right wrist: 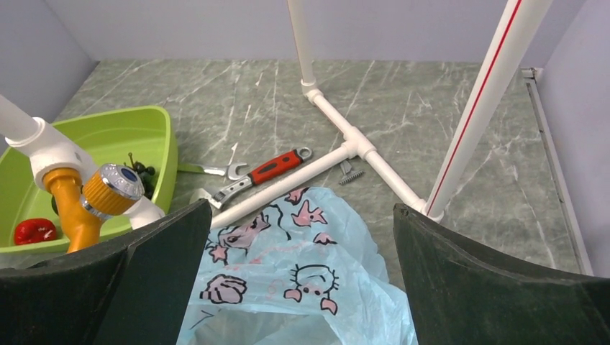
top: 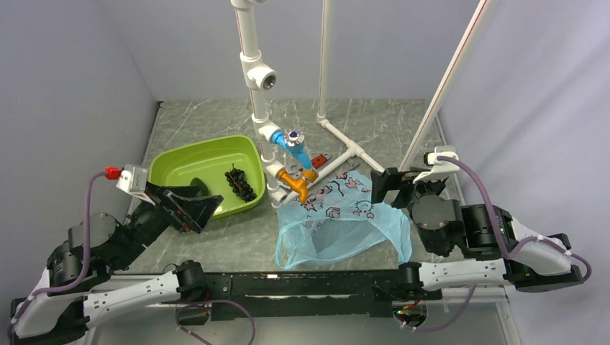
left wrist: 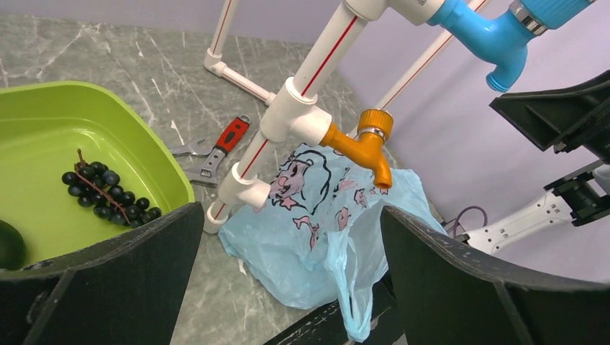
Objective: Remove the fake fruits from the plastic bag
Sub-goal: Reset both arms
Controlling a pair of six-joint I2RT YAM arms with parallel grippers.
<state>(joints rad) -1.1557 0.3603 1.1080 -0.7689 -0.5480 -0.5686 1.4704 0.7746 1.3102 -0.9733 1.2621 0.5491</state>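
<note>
The light-blue plastic bag (top: 345,223) lies crumpled on the table between the arms, below the orange tap; it also shows in the left wrist view (left wrist: 309,237) and the right wrist view (right wrist: 302,273). A dark bunch of grapes (top: 241,183) (left wrist: 108,192) lies in the lime-green tub (top: 180,158). A dark green fruit (left wrist: 8,244) shows at the tub's near edge. My left gripper (top: 190,208) (left wrist: 291,208) hangs open by the tub's front rim, left of the bag. My right gripper (top: 394,185) (right wrist: 302,208) stands open over the bag's far right edge. Both are empty.
A white pipe frame (top: 253,65) rises mid-table with a blue tap (top: 296,147) and an orange tap (top: 295,183). A red-handled wrench (right wrist: 266,171) and a second wrench (right wrist: 208,170) lie behind the bag. A small red object (right wrist: 34,230) is in the tub.
</note>
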